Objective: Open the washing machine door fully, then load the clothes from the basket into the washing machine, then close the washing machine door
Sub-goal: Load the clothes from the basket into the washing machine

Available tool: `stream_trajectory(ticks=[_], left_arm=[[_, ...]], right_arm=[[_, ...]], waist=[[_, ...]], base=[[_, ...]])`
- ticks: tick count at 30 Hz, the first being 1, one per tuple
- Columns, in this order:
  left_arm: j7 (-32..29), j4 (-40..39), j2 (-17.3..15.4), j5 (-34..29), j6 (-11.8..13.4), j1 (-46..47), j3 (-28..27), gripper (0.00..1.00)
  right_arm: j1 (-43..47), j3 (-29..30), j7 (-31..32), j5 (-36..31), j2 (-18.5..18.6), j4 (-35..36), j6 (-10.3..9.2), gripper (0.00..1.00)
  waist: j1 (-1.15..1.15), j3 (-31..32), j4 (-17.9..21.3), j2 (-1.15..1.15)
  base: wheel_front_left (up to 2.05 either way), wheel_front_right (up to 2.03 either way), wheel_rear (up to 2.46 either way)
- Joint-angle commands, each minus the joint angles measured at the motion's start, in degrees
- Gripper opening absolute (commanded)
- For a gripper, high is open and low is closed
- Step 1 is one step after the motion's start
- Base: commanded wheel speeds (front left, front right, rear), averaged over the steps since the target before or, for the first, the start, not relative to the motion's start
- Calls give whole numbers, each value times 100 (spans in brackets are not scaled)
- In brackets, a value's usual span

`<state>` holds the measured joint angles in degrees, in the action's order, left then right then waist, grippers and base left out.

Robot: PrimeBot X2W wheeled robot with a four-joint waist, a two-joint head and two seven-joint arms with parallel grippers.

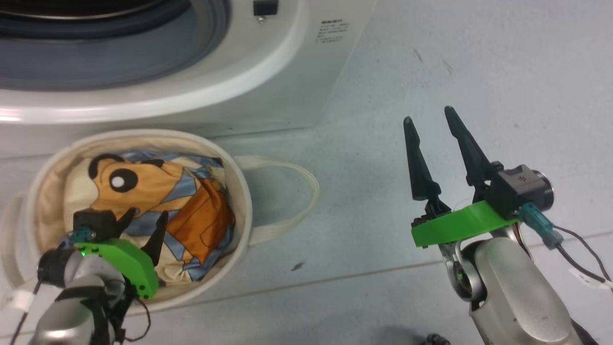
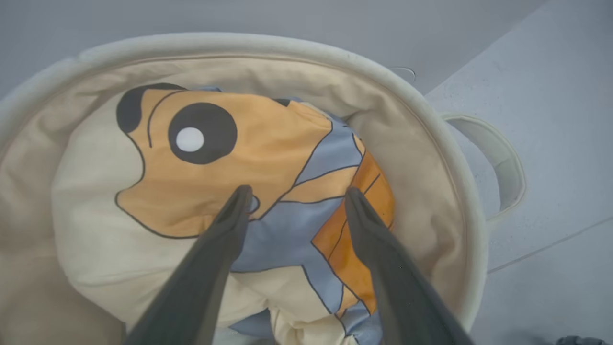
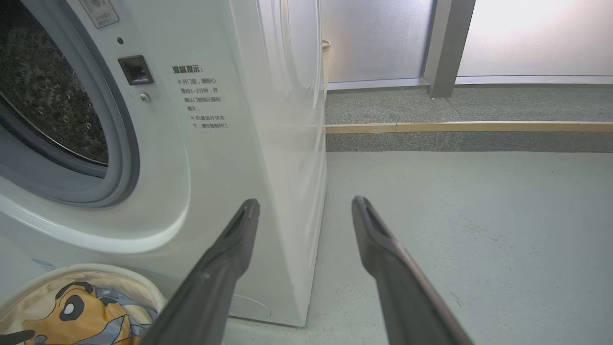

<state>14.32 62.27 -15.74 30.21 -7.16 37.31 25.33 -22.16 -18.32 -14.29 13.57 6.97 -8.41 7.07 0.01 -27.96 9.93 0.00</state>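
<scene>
The washing machine (image 1: pixel 268 62) stands at the top left with its grey-ringed drum mouth (image 1: pixel 110 52) uncovered; its door is out of view. Below it on the floor sits the cream basket (image 1: pixel 242 191). Inside lies a cream garment (image 1: pixel 158 191) printed with an orange and blue cartoon animal. My left gripper (image 1: pixel 149 212) hangs open just above that garment (image 2: pixel 210 158), its fingers apart over the print and nothing between them (image 2: pixel 298 189). My right gripper (image 1: pixel 427 113) is open over bare floor to the right of the machine (image 3: pixel 306 200).
A looped handle (image 1: pixel 306 187) sticks out of the basket's right side onto the floor. The machine's right corner (image 3: pixel 306 191) is close in front of my right gripper. Grey floor (image 1: pixel 479 72) stretches right, up to a raised step (image 3: pixel 469 127) and a frosted glass wall.
</scene>
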Motion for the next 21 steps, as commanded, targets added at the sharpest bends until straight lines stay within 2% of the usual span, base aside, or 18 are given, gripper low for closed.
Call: stream_trajectory(ticks=[1,3,10,21], left_arm=[[14,6,-283,-32,-32,103,-41,100],[-21,182,-446,45,-32,302,301,100],[-131,511,-788,297,-33,753,771,100],[-375,797,-991,588,-33,1316,1264,100]], right_arm=[[-5,-86,-71,-55,-79,204,42,100],[-27,-72,-71,-140,-98,277,42,100],[-17,58,-71,-309,-188,495,42,100],[28,258,-71,-441,-359,837,42,100]], waist=[[-1,-237,147,0],[-1,-446,247,0],[-1,-978,459,0],[-1,-1576,691,0]], base=[[0,0,0],[0,0,0],[0,0,0],[0,0,0]])
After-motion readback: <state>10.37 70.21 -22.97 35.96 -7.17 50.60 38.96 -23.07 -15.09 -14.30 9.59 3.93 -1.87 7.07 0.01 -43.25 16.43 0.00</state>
